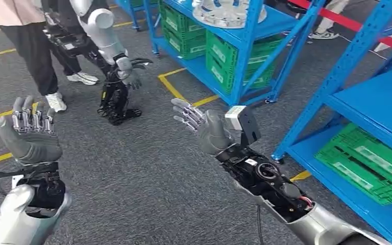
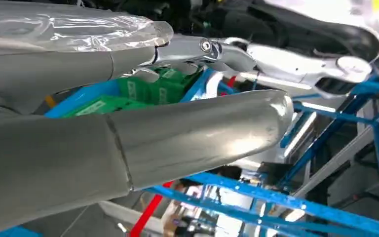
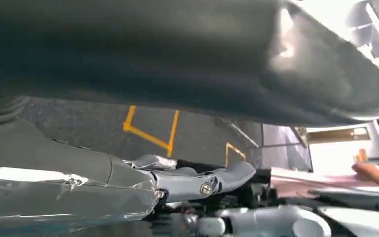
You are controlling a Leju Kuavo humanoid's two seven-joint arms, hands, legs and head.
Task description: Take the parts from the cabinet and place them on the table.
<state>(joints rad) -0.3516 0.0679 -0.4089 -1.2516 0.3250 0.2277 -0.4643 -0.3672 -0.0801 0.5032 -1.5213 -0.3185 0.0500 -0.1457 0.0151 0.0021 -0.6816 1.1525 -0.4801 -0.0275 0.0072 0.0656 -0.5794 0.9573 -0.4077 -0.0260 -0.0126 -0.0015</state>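
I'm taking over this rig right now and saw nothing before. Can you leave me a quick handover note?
Left hand: raised, fingers apart, holding nothing.
Right hand: raised, fingers apart, holding nothing.
Parts: green crates sit on the low shelf of the blue rack at right; more green crates on the rack ahead.
Nearby: another robot and a person ahead on the left.
Done: nothing carried yet.
Left: pick up parts and take them to the table.

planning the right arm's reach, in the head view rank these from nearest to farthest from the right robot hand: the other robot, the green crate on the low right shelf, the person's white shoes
1. Other robot, ahead and left of the right robot hand; crate too close to call.
2. Green crate, off to its right.
3. White shoes, farthest, far left.
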